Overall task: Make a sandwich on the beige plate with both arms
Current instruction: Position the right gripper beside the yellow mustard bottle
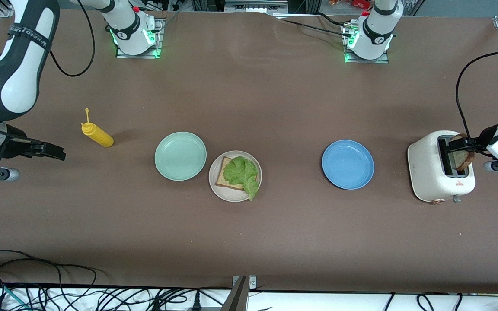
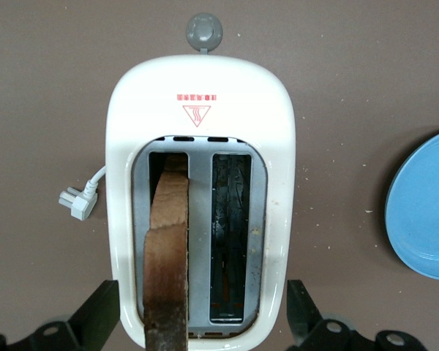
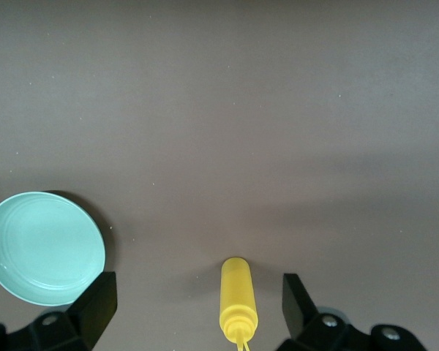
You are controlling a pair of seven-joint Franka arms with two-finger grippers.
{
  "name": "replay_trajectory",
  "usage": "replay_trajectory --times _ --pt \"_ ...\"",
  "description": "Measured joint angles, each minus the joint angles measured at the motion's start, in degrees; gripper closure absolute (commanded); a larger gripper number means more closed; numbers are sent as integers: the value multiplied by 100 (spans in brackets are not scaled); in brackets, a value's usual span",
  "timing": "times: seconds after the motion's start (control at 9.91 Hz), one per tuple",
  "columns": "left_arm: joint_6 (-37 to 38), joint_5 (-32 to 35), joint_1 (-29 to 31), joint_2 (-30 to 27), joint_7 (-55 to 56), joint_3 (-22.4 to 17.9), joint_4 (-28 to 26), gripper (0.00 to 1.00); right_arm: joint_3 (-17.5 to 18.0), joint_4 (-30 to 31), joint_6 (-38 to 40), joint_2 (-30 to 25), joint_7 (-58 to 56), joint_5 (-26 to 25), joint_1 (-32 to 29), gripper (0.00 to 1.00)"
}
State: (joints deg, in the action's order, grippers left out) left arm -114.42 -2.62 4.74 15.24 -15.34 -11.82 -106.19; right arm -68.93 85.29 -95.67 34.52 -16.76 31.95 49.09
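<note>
both of my grippers stand with fingers spread wide and hold nothing. left gripper point(image 1: 461, 152) hangs over the white toaster point(image 1: 435, 181) at the left arm's end of the table, its fingers point(image 2: 96, 314) straddling the toaster body without a visible grip; the bread slice point(image 2: 168, 248) stands upright in one slot, the other slot point(image 2: 230, 241) bare. right gripper point(image 1: 54, 152) hangs over the table at the right arm's end, beside the yellow mustard bottle point(image 1: 97, 134), and this arm waits. mint-green plate point(image 1: 180, 155) just beside the beige plate point(image 1: 227, 193); blue plate point(image 1: 347, 164) between beige plate and toaster. on the beige plate lies one bread slice point(image 1: 222, 177) under a lettuce leaf point(image 1: 242, 172), no top slice. only the left wrist view shows the toaster's plug point(image 2: 77, 203) lying on the table.
</note>
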Motion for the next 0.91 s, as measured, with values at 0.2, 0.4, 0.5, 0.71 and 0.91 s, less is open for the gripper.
replay_trajectory --times 0.2,0.4,0.5,0.71,0.91 --pt "0 0 0 0 0 0 0 0 0 0 -83 -1 2 3 23 0" --pt "0 0 0 0 0 0 0 0 -14 0 -102 -1 3 4 18 0" --pt "0 0 0 0 0 0 0 0 -26 0 -110 -2 2 4 2 0" --pt "0 0 0 0 0 0 0 0 59 -17 -117 -15 2 6 -197 0" --pt "0 0 0 0 0 0 -1 0 686 -193 -114 -96 -1 6 -876 0"
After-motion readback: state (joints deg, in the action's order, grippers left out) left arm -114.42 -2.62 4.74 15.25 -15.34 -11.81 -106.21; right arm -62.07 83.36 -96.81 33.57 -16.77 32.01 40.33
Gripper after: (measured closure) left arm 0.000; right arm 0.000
